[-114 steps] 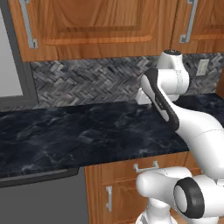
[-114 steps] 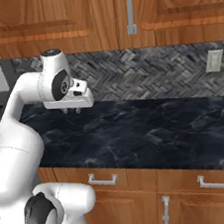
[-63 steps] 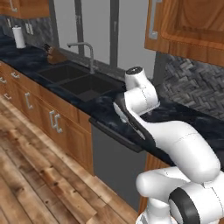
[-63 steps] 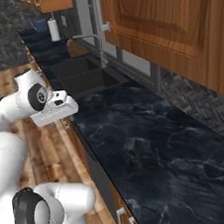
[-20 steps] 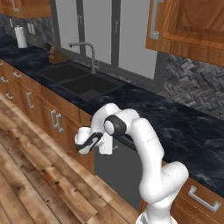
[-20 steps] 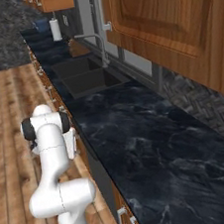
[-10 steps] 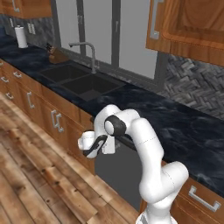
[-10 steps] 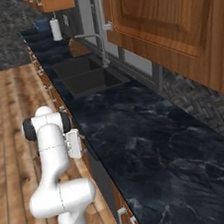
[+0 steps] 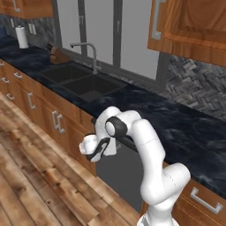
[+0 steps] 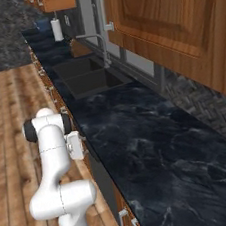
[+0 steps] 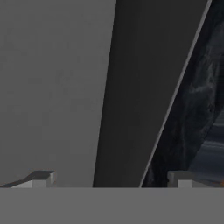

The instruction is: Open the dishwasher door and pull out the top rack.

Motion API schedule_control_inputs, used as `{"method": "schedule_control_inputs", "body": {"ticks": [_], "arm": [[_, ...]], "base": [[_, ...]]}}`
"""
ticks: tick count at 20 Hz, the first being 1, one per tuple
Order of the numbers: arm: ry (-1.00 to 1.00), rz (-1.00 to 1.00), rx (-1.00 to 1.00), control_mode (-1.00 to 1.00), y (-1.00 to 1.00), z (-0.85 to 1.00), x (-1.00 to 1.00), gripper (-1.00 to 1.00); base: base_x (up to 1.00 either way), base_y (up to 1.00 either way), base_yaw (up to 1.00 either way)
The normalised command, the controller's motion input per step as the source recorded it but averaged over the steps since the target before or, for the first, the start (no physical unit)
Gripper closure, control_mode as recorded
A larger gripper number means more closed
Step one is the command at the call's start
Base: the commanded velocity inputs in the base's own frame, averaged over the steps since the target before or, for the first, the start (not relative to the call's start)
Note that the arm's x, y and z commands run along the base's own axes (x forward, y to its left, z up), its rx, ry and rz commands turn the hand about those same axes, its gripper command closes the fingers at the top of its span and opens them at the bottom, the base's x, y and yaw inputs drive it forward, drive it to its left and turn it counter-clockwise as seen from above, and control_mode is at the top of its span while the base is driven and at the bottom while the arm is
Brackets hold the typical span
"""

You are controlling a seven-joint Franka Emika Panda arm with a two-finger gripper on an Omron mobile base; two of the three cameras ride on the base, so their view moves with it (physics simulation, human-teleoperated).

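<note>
Wooden plank floor [image 9: 31, 176] runs along the near side, and the white arm bends down low over it so the two-finger gripper [image 9: 114, 143] sits right up against the top edge of the flat dark grey dishwasher door [image 9: 121, 176]. That door is shut, set into the run of brown wooden cabinets [image 9: 48, 119] just under the black marbled countertop [image 9: 176, 128]. From the hand camera the grey door panel [image 11: 52, 87] takes up the left, with the darker bar handle [image 11: 144, 87] running diagonally between the two finger tips [image 11: 41, 179], which stand well apart on either side of it, so the hand is spread wide and not clamped on anything. Whether a tip is actually touching the bar I can't tell.

In the right base camera the gripper [image 10: 75, 145] points at the cabinet front below the counter edge [image 10: 83, 139].

Farther left along the counter is a dark double sink [image 9: 86, 84] with a silver gooseneck faucet [image 9: 90, 53]. Far end has a white paper towel roll [image 9: 20, 37].
</note>
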Motion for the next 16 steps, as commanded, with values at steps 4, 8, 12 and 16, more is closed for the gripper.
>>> {"method": "schedule_control_inputs", "body": {"ticks": [4,8,12,16], "arm": [[-0.06,0.15,0.04,-1.0,-0.59,0.0,0.23,-1.0],[-0.08,0.18,0.06,-1.0,-0.69,0.0,0.21,-1.0],[-0.15,0.14,0.05,-1.0,-0.58,0.44,0.06,-1.0],[-0.04,0.03,0.03,-1.0,-0.45,0.43,0.29,1.0]], "base": [[0.0,0.0,0.0],[0.0,0.0,0.0],[0.0,0.0,0.0],[0.0,0.0,0.0]]}}
